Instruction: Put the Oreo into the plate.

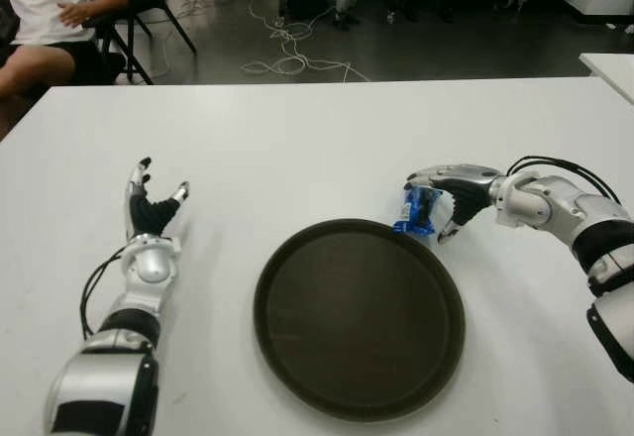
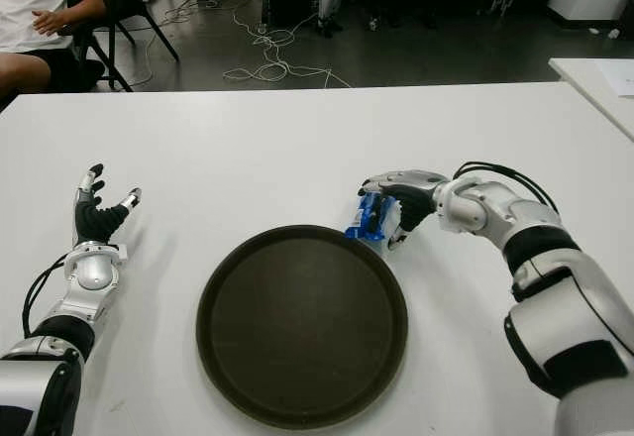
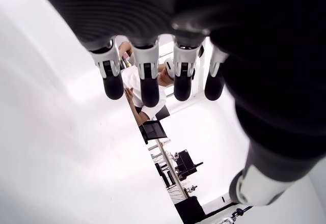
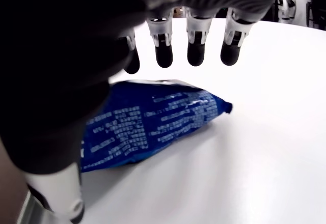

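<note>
The Oreo (image 4: 153, 124) is left lying on the worktop (image 1: 327, 149) just beside the plate (image 1: 359, 317), caged but ungripped by the spread right hand (image 1: 446, 203), ready for pickup, while the left hand (image 1: 149, 213) is held spread near the left edge.

Blue Oreo packet (image 4: 153, 124), dark-brown plate (image 1: 359, 317)

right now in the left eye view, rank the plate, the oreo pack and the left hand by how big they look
1. plate, by far the largest
2. left hand, open, left of the plate
3. oreo pack, smallest, partly hidden by the right hand around it
</note>
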Robot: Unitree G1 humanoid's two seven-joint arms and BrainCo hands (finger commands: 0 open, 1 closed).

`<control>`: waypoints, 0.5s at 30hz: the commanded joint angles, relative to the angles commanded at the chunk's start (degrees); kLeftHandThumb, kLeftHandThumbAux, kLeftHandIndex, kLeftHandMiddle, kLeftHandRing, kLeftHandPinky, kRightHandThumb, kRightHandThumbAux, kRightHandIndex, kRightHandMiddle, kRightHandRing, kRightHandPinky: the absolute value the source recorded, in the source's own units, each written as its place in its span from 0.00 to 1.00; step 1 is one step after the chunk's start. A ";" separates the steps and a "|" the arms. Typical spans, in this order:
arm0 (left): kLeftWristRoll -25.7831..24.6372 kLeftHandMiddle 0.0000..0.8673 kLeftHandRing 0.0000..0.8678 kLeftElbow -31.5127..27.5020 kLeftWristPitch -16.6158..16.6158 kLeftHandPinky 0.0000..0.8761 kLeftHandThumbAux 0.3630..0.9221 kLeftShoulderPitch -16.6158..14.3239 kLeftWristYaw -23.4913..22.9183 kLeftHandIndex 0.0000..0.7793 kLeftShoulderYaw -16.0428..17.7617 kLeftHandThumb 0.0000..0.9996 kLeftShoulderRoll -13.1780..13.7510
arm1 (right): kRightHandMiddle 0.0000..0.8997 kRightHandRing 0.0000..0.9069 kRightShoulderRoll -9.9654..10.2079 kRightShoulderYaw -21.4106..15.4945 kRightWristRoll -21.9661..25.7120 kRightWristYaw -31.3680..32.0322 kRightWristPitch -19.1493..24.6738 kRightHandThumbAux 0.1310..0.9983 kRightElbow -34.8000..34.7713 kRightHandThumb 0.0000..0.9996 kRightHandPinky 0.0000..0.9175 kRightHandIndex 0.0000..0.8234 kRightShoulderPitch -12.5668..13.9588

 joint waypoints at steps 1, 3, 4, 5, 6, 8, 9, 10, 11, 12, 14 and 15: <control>-0.03 0.11 0.08 0.00 0.03 0.05 0.62 -0.02 0.01 0.08 0.01 0.00 -0.02 | 0.00 0.00 0.05 0.05 -0.04 0.05 0.08 0.75 0.06 0.00 0.00 0.00 -0.09; -0.08 0.11 0.08 0.00 0.03 0.05 0.62 -0.03 0.01 0.08 0.05 0.00 -0.05 | 0.00 0.00 0.10 0.13 -0.13 -0.01 0.17 0.75 0.15 0.00 0.00 0.00 -0.20; -0.10 0.11 0.08 0.00 0.01 0.05 0.61 -0.03 0.00 0.08 0.06 0.00 -0.06 | 0.00 0.00 0.11 0.17 -0.18 -0.07 0.20 0.75 0.18 0.00 0.00 0.00 -0.23; -0.21 0.11 0.09 0.01 0.04 0.06 0.61 -0.02 -0.08 0.08 0.14 0.00 -0.09 | 0.00 0.00 0.18 0.17 -0.18 -0.07 0.20 0.75 0.24 0.00 0.00 0.00 -0.36; -0.31 0.11 0.09 0.03 0.07 0.06 0.61 -0.03 -0.17 0.08 0.21 0.00 -0.11 | 0.00 0.00 0.26 0.18 -0.19 -0.08 0.17 0.76 0.29 0.00 0.00 0.00 -0.48; -0.41 0.11 0.09 0.06 0.10 0.06 0.61 -0.03 -0.27 0.07 0.29 0.00 -0.13 | 0.00 0.00 0.35 0.17 -0.20 -0.09 0.10 0.78 0.37 0.00 0.00 0.00 -0.60; -0.42 0.11 0.09 0.06 0.10 0.06 0.61 -0.03 -0.28 0.07 0.29 0.00 -0.13 | 0.00 0.00 0.36 0.17 -0.21 -0.11 0.09 0.78 0.39 0.00 0.00 0.00 -0.61; -0.42 0.11 0.09 0.09 0.04 0.06 0.61 -0.02 -0.25 0.07 0.29 0.00 -0.13 | 0.00 0.00 0.40 0.22 -0.26 -0.07 0.07 0.79 0.45 0.00 0.00 0.00 -0.71; -0.43 0.11 0.09 0.11 -0.01 0.06 0.62 -0.02 -0.23 0.08 0.30 0.00 -0.13 | 0.00 0.00 0.44 0.25 -0.30 -0.05 0.05 0.80 0.49 0.00 0.00 0.00 -0.78; -0.43 0.12 0.09 0.12 -0.04 0.06 0.62 -0.01 -0.22 0.08 0.30 0.00 -0.13 | 0.00 0.00 0.46 0.27 -0.33 -0.03 0.04 0.80 0.52 0.00 0.00 0.00 -0.83; -0.33 0.12 0.09 0.24 -0.20 0.07 0.62 -0.03 -0.07 0.08 0.24 0.00 -0.16 | 0.00 0.00 0.67 0.92 -1.18 -0.63 0.36 0.81 0.68 0.00 0.00 0.00 -1.21; -0.28 0.12 0.09 0.29 -0.25 0.07 0.62 -0.05 0.00 0.08 0.22 0.00 -0.16 | 0.00 0.00 0.75 1.16 -1.49 -0.91 0.47 0.81 0.73 0.00 0.00 0.00 -1.33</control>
